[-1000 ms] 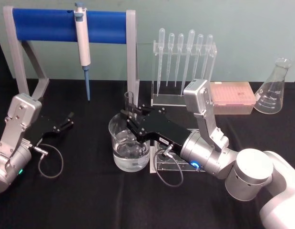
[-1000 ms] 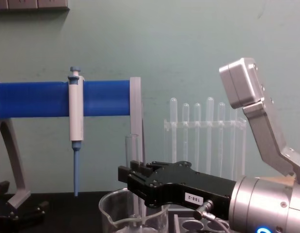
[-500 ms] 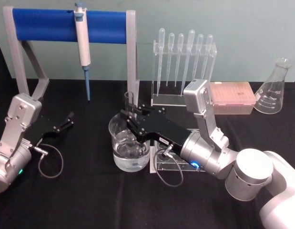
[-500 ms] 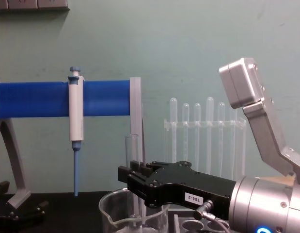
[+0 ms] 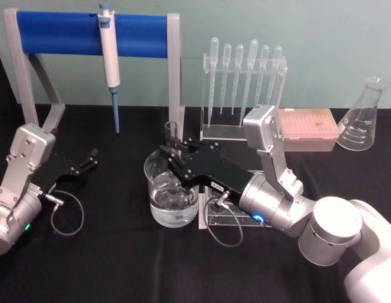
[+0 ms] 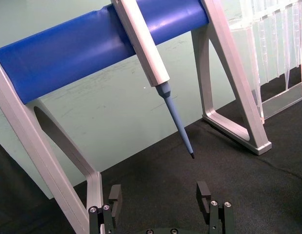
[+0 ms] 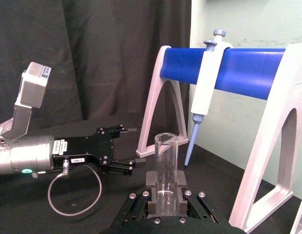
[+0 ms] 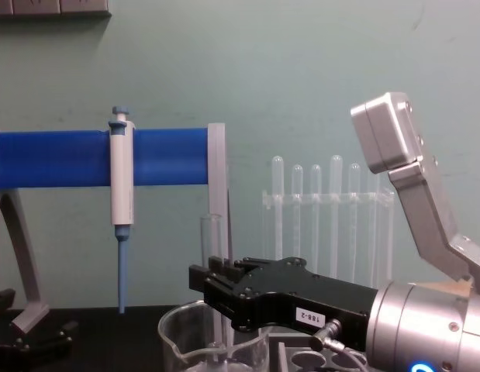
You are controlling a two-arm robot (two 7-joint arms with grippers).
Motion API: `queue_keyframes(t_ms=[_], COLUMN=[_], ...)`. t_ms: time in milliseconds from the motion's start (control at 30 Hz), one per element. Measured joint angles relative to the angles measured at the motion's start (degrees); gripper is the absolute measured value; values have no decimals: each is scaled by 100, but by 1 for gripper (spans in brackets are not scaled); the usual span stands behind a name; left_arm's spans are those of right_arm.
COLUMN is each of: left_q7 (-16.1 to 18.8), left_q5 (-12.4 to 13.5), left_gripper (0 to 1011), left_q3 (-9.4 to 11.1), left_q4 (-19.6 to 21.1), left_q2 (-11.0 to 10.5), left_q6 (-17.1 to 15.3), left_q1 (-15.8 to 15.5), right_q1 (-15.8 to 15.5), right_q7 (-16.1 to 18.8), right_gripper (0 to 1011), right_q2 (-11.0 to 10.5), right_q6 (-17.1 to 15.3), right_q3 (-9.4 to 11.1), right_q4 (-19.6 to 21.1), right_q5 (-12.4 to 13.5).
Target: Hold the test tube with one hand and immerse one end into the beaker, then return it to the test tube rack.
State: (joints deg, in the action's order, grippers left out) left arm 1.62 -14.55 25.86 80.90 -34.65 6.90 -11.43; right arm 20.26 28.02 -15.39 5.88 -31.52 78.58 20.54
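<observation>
The clear glass test tube (image 5: 171, 134) stands upright with its lower part inside the beaker (image 5: 170, 211), a wide glass vessel holding some clear liquid. My right gripper (image 5: 172, 165) reaches in from the right over the beaker's rim and is shut on the tube. In the right wrist view the test tube (image 7: 166, 163) rises between the shut fingers (image 7: 151, 179). The chest view shows the test tube (image 8: 211, 236) above my right gripper (image 8: 218, 288) and the beaker (image 8: 181, 341). My left gripper (image 5: 91, 159) rests open at the table's left; its fingers (image 6: 203, 192) stand apart with nothing between them.
A blue-barred stand (image 5: 62, 31) at the back left holds a white and blue pipette (image 5: 108, 57). Behind the beaker is a clear rack of plastic pipettes (image 5: 242, 82). A pink tip box (image 5: 307, 129) and a conical flask (image 5: 362, 117) stand at the back right.
</observation>
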Motion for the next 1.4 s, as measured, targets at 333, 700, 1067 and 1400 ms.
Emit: queue_keyframes(t_ms=[333,700,1067,1400], left_q7=[0,0,0,0], left_q5=[0,0,0,0], left_gripper=[1000,1000,1000,1000], left_q3=[0,0,0,0], left_q4=[0,0,0,0], left_q2=[0,0,0,0], left_q6=[0,0,0,0], left_q1=[0,0,0,0], right_q1=[0,0,0,0], right_q7=[0,0,0,0], right_gripper=[224,224,224,224], right_q2=[0,0,0,0], right_q6=[0,0,0,0], right_q3=[0,0,0,0], right_q4=[0,0,0,0], right_q5=[0,0,0,0])
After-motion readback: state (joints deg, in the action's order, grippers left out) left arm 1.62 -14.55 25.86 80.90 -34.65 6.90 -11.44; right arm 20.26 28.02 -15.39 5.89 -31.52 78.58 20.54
